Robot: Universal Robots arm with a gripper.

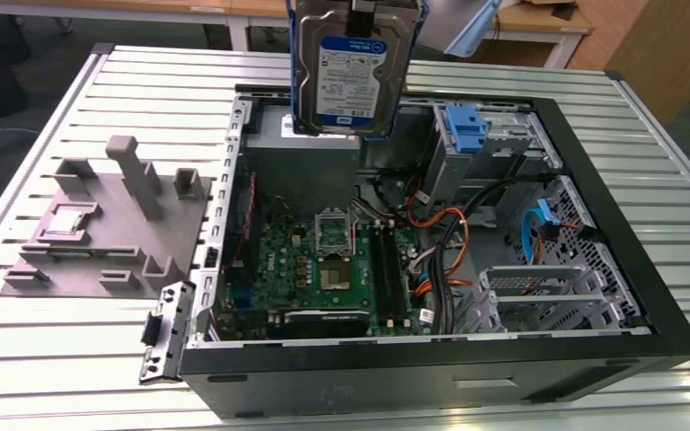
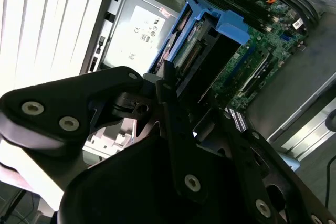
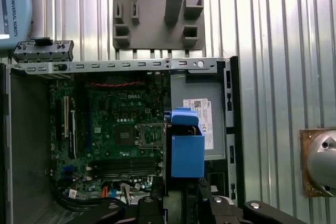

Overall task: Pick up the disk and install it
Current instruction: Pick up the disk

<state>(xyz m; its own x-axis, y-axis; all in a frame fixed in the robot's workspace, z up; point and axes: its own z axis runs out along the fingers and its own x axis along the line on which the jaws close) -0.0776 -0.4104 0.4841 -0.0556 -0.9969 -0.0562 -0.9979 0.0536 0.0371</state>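
The gripper (image 3: 181, 198) is clamped on the disk (image 1: 351, 72), its fingers closed against the top end of the blue bracket that frames the drive. The disk is off the table (image 1: 82, 359), in the air over the open computer case (image 1: 632, 296), near the case's edge that lies toward the table's far edge in the exterior view.

The relation that matters is this: the disk hangs straight below the gripper, with its long axis vertical and its label facing the exterior camera. In the first wrist view it appears end-on, a blue block over the line where the grey box (image 1: 303, 144) with the white label meets the motherboard (image 1: 321, 260). It touches neither of them.

The drive bays lie to 1 side of it, toward the exterior view's right. There, an empty blue bracket (image 1: 465, 126) sits in a bay at the case's far corner, and a bare metal cage (image 1: 543, 292) stands nearer the case's front edge. By my reading, the disk is lifted but not yet seated in any bay.

A grey fixture (image 1: 105, 224) rests on the table beside the case, on the exterior view's left, well apart from the disk.
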